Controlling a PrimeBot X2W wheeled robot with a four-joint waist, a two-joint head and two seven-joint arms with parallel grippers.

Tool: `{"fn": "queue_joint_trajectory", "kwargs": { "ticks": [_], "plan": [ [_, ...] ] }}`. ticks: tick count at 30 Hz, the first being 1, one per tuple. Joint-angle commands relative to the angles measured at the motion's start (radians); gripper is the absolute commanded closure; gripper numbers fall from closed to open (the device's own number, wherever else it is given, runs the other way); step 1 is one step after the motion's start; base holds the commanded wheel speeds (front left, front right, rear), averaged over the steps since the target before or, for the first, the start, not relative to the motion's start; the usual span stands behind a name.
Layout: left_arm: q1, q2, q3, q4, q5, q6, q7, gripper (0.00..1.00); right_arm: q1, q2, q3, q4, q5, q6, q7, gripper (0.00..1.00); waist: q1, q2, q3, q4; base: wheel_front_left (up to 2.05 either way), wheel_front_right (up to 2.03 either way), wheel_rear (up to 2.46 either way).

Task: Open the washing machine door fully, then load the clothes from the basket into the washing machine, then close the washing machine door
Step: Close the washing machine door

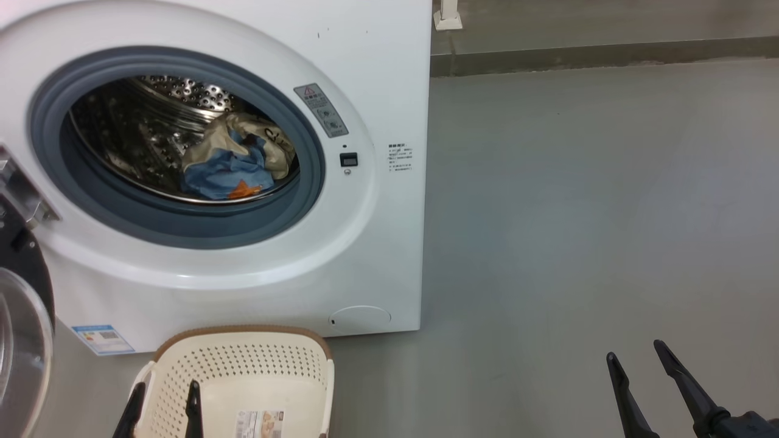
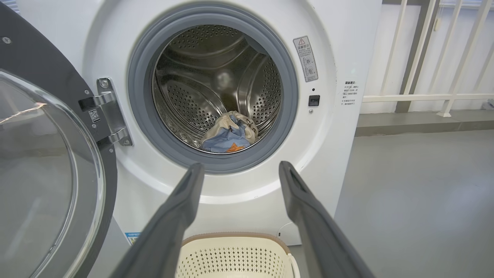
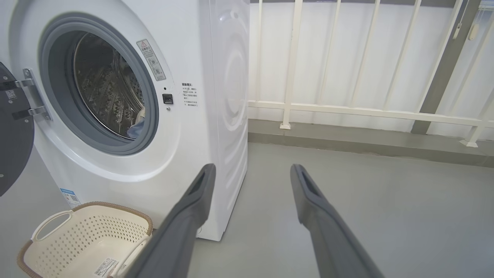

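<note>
The white washing machine stands with its door swung wide open to the left. Inside the steel drum lie the clothes, light blue and cream fabric with an orange print, also seen in the left wrist view as clothes. The cream basket sits on the floor in front of the machine, with only a label on its bottom. My left gripper hovers open over the basket, nothing between its fingers. My right gripper is open above bare floor to the right, holding nothing.
Grey floor stretches to the right of the machine. A white railing on a low kerb runs along the back wall. The open door juts out on the left side of the machine.
</note>
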Motion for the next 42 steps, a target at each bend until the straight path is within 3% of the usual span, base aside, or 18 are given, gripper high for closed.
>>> {"fn": "queue_joint_trajectory", "kwargs": {
  "ticks": [1, 17, 42],
  "plan": [
    [-0.029, 0.013, 0.03, -0.016, -0.003, 0.009, -0.004, 0.0, -0.02, -0.013, 0.017, -0.022, -0.018, 0.006, -0.005, 0.0, -0.0001, 0.0, 0.0, 0.001, -1.51, 1.51, 0.0],
    [-0.043, 0.031, 0.023, -0.014, 0.0, 0.008, -0.007, 0.0, -0.028, -0.009, 0.017, -0.016, -0.016, 0.006, -0.005, 0.0, -0.0001, 0.0, 0.003, 0.015, -1.64, 1.64, 0.0],
    [-0.042, 0.037, 0.011, -0.014, -0.002, 0.008, -0.009, 0.0, -0.014, -0.006, 0.002, -0.016, -0.018, 0.006, -0.005, 0.0, -0.0001, 0.0, 0.003, 0.037, -0.08, 0.08, 0.0]
  ]
}}
